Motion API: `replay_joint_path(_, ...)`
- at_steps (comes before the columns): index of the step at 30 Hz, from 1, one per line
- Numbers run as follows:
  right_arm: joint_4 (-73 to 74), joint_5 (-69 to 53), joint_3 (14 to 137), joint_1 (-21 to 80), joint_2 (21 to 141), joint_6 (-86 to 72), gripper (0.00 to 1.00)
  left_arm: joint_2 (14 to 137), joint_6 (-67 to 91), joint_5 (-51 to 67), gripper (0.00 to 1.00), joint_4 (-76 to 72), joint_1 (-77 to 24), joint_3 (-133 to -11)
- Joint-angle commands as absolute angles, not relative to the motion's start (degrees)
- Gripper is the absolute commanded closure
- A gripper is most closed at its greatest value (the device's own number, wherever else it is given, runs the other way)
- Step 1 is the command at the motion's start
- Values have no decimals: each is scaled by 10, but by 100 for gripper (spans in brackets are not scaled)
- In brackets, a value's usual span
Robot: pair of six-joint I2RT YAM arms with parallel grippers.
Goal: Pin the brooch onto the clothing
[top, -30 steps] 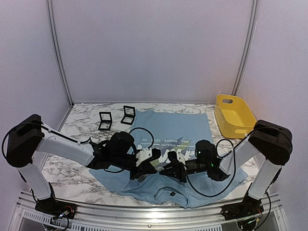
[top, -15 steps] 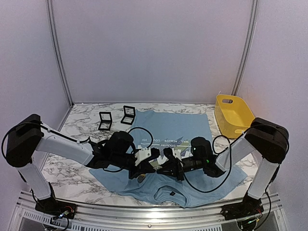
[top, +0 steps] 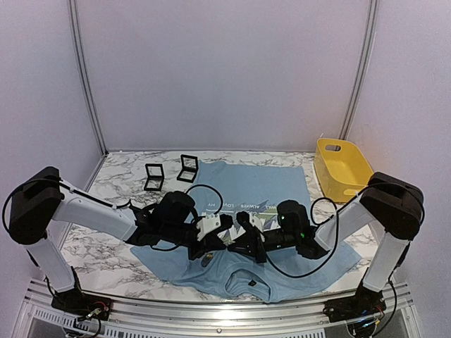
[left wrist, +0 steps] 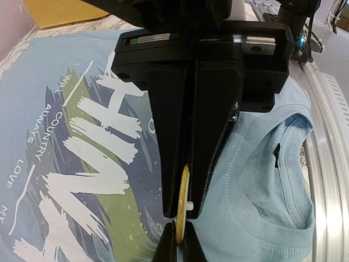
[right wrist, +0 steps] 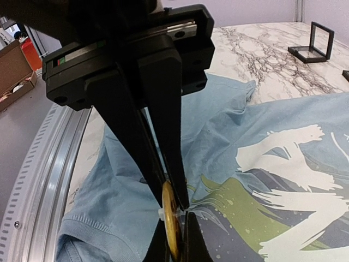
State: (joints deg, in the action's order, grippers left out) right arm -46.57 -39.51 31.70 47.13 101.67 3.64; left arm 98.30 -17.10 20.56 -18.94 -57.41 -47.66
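The light blue T-shirt [top: 271, 184] lies flat on the marble table with its collar toward me. It also shows in the left wrist view [left wrist: 256, 169] and the right wrist view [right wrist: 234, 120]. My left gripper [top: 225, 231] and right gripper [top: 241, 235] meet tip to tip just above the chest print, near the collar. A gold disc brooch [left wrist: 183, 199] with a white post stands edge-on, pinched between both pairs of fingertips. It shows the same way in the right wrist view [right wrist: 170, 218]. In the top view the fingers hide the brooch.
Two black-framed display boxes [top: 153, 176] [top: 187, 167] stand at the back left, beside the shirt. A yellow bin [top: 343, 169] sits at the back right. A small dark and gold-brown object [top: 204, 260] lies on the shirt's near left part. A metal rail [left wrist: 332, 180] runs along the front edge.
My right gripper has moved left until its tips meet my left gripper's tips. The left gripper has stayed almost still over the shirt.
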Motion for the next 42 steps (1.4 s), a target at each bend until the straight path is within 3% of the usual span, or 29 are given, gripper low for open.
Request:
replay_joint_path(1,-547,-304,290,464,1003,-47,100,955,-173,235,100,-205,-587,-479)
replay_joint_path(14,-693,-345,237,460,1019,-97,100,954,-167,212,100,-205,-586,-471)
replay_joint_path(16,-667,-355,239,460,1011,-73,94,955,-172,201,100,-205,-586,-471)
replay_joint_path(21,-587,-390,235,459,960,-3,63,959,-202,146,100,-205,-589,-466)
replay_joint_path(28,-374,-320,250,455,821,102,54,1006,-323,-76,100,-205,-636,-465)
replay_joint_path(31,-346,-249,248,451,784,91,54,1016,-406,-158,82,-205,-671,-462)
replay_joint_path(35,-343,-168,240,448,749,79,53,999,-445,-175,32,-200,-699,-451)
replay_joint_path(36,-336,-157,244,447,743,79,52,989,-446,-171,27,-190,-704,-449)
replay_joint_path(37,-323,-135,249,447,740,79,51,977,-442,-162,9,-174,-706,-451)
replay_joint_path(38,-306,-119,257,447,739,78,51,966,-434,-153,2,-157,-708,-455)
replay_joint_path(42,-237,-48,290,446,741,56,51,927,-394,-121,1,-82,-713,-478)
